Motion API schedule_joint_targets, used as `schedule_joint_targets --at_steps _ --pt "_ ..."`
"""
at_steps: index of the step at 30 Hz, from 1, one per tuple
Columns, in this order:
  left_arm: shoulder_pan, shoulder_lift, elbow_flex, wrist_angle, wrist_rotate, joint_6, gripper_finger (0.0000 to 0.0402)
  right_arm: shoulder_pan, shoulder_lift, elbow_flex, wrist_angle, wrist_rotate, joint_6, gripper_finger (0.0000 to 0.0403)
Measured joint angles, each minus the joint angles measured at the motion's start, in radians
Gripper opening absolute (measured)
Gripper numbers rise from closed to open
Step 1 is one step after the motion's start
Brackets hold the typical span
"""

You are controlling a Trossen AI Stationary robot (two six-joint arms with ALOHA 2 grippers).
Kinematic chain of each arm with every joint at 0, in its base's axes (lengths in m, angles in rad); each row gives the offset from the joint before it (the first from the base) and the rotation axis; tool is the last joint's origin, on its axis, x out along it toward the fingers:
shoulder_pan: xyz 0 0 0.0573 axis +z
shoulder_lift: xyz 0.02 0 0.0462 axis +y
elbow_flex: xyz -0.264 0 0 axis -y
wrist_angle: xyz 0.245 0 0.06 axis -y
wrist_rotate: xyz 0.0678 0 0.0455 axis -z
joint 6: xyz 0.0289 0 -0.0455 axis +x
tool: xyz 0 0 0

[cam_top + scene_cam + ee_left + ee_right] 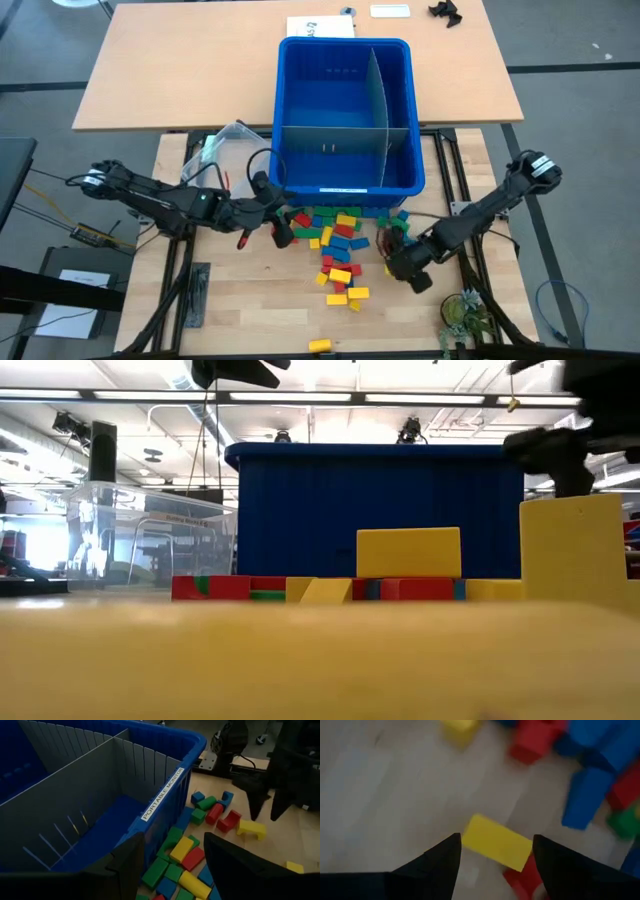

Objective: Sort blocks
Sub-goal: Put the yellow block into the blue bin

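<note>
The blocks [335, 238], red, yellow, blue and green, lie in a loose pile on the wooden table, just in front of the blue bin's near wall [350, 182]. My left gripper [283, 228] hovers open by the bin's near left corner, at the pile's left end, with nothing between its fingers [175, 845]. My right gripper [398, 252] is open over the pile's right end, pointing steeply down. Its fingertips [497, 837] stand either side of a yellow block [495, 845], which lies partly over a red block [520, 877].
Grey dividers [375, 100] split the bin into compartments. A clear plastic tub [225, 150] stands left of the bin. One yellow block [320, 345] lies alone at the near edge. A green object [462, 315] sits at the near right corner, and bare wood shows near the front.
</note>
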Motion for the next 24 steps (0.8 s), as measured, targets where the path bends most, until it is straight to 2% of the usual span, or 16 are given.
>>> schedule_joint_targets --at_steps 4,9,18,21,24 --pt "0.000 0.000 0.000 0.001 0.000 0.000 0.0214 0.025 0.035 0.000 -0.008 0.014 -0.322 0.0234" --pt "0.000 0.000 0.000 0.001 0.000 0.000 0.0214 -0.002 0.113 0.001 -0.005 0.057 -0.461 0.0219" --pt "0.000 0.000 0.000 0.001 0.000 0.000 0.0214 -0.025 0.237 0.004 0.096 0.054 -0.496 0.0192" --pt "0.000 0.000 0.000 0.001 0.000 0.000 0.0214 -0.024 0.241 0.004 0.093 0.048 -0.482 0.0156" --pt "0.000 0.000 0.000 0.001 0.000 0.000 0.0214 -0.025 0.233 0.002 0.093 0.042 -0.416 0.0103"
